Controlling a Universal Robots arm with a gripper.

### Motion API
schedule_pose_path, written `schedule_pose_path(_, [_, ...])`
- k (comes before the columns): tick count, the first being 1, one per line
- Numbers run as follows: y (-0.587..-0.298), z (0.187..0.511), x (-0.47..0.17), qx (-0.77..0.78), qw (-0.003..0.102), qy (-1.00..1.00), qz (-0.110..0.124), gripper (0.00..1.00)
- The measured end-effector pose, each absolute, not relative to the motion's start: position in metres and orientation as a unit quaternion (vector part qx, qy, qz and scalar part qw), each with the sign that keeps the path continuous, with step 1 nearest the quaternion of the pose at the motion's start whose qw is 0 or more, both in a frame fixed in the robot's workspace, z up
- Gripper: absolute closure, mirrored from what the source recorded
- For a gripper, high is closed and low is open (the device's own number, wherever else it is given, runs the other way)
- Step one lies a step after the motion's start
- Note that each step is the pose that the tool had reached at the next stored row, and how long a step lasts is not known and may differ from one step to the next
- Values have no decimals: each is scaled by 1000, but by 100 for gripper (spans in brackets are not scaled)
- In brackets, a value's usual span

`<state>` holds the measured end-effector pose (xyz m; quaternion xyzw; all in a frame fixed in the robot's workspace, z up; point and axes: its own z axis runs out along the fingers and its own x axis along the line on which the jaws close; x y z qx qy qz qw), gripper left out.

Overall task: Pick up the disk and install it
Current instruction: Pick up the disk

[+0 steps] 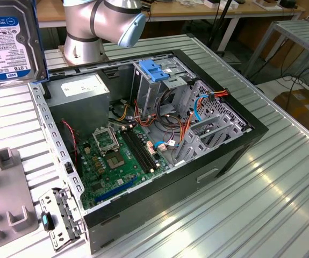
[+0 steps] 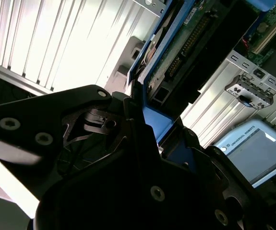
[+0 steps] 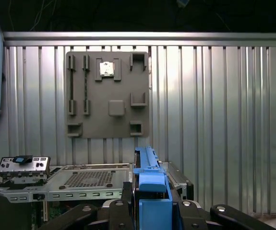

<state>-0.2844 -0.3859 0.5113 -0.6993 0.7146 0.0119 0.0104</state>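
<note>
Clenched on the one disk [image 3: 145, 163]: two black fingers [image 3: 127, 194] of the single gripper [image 3: 152, 194], one on each side of its blue plastic side rail. Stands edge-up between them in the first wrist view, rail rising past the fingertips. Shows its circuit-board face in the second wrist view. Held in the air at the exterior view's upper left (flat dark-metal hard drive, white label towards the camera), well apart from the case.

Beyond the grip, in the first wrist view: one grey moulded fixture plate [image 3: 108, 96], flat on the one ribbed aluminium table [image 3: 224, 120].

In the exterior view: one open black computer case [image 1: 235, 145] holding one green motherboard [image 1: 122, 161], one grey power-supply box [image 1: 84, 94] and one metal drive cage with a blue plastic top [image 1: 154, 72]. One metal bracket with a blue latch [image 1: 57, 215], attached to the case's edge and swung open, just beside the case's near corner. One silver arm [image 1: 103, 24] behind the case.
</note>
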Motion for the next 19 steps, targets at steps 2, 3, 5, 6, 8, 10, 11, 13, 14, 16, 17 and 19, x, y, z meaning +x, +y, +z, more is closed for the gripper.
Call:
schedule_pose_path(2, [-386,511,-284,-699,10,715,12,63])
schedule_pose_path(3, [-386,511,-283,-699,10,715,12,63])
schedule_pose_path(5, [-386,511,-282,-699,10,715,12,63])
schedule_pose_path(6, [-386,511,-282,-699,10,715,12,63])
schedule_pose_path(8, [-386,511,-281,-699,10,715,12,63])
schedule_pose_path(10, [-386,511,-279,-699,10,715,12,63])
schedule_pose_path(11, [-386,511,-279,-699,10,715,12,63])
schedule_pose_path(13, [-386,511,-277,-699,10,715,12,63])
schedule_pose_path(14, [-386,511,-277,-699,10,715,12,63])
schedule_pose_path(16, [-386,511,-276,-699,10,715,12,63])
schedule_pose_path(17, [-386,511,-275,-699,10,715,12,63])
schedule_pose_path(19, [-386,511,-274,-699,10,715,12,63])
